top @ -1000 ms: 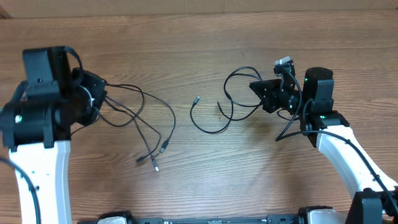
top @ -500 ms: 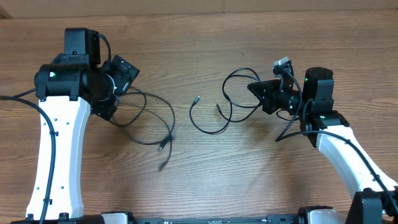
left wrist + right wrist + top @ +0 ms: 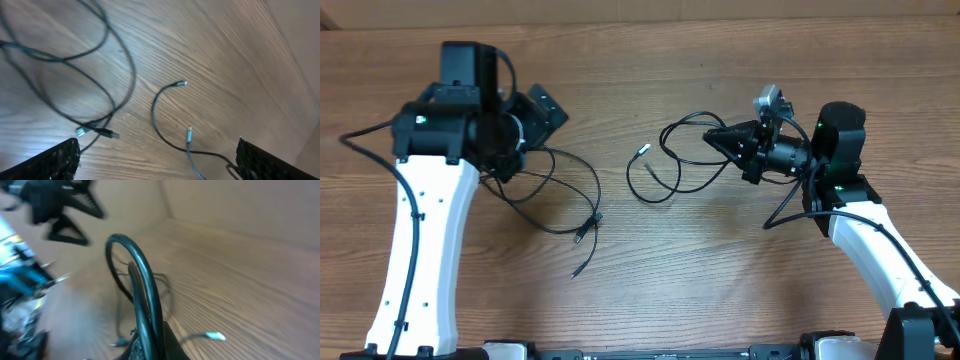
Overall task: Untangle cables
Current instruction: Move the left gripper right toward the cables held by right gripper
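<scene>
Two thin black cables (image 3: 560, 190) lie in loose loops on the wooden table left of centre, their plug ends (image 3: 584, 236) pointing toward the front. My left gripper (image 3: 542, 110) hovers above their far end, open; in the left wrist view its fingers (image 3: 52, 161) stand wide apart with only table and cable strands (image 3: 125, 75) below. Another cable (image 3: 665, 165) curls at the centre, with a silver plug (image 3: 641, 150) at its left end. My right gripper (image 3: 713, 137) is shut on this cable, whose loop (image 3: 142, 280) rises from the right gripper (image 3: 152, 347) in the right wrist view.
The wooden table (image 3: 720, 280) has a light back wall (image 3: 640, 10) along its far edge. The thick wires of the white right arm (image 3: 790, 200) hang beside it. My left arm (image 3: 420, 250) stretches along the left side of the table.
My left gripper has opened, let go of the left cables and swung right and toward the back. My right gripper has turned and pulled its cable slightly left.
</scene>
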You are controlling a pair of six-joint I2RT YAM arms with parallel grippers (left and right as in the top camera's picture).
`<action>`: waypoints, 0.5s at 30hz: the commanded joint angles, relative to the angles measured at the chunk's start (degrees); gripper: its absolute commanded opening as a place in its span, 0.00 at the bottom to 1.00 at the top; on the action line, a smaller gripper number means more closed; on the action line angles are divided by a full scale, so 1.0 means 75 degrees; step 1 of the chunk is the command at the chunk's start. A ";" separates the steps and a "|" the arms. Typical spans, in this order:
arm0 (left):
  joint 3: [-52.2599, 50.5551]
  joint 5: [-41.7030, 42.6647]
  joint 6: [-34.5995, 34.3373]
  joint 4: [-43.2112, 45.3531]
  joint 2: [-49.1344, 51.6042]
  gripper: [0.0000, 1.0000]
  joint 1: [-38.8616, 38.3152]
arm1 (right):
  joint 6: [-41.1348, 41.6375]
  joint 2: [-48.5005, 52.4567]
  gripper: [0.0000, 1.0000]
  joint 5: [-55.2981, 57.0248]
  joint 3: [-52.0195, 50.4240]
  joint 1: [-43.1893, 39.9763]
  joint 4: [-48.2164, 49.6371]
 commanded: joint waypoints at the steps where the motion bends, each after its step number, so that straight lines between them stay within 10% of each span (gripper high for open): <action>1: 0.0157 0.0172 0.0361 0.0181 -0.0131 0.99 -0.0391 | 0.0009 -0.0012 0.04 -0.1119 0.0050 0.0125 0.0280; 15: 0.0154 0.0207 -0.0580 0.0460 0.0114 1.00 -0.1445 | -0.0052 -0.0012 0.04 -0.1868 0.0050 0.0254 0.1288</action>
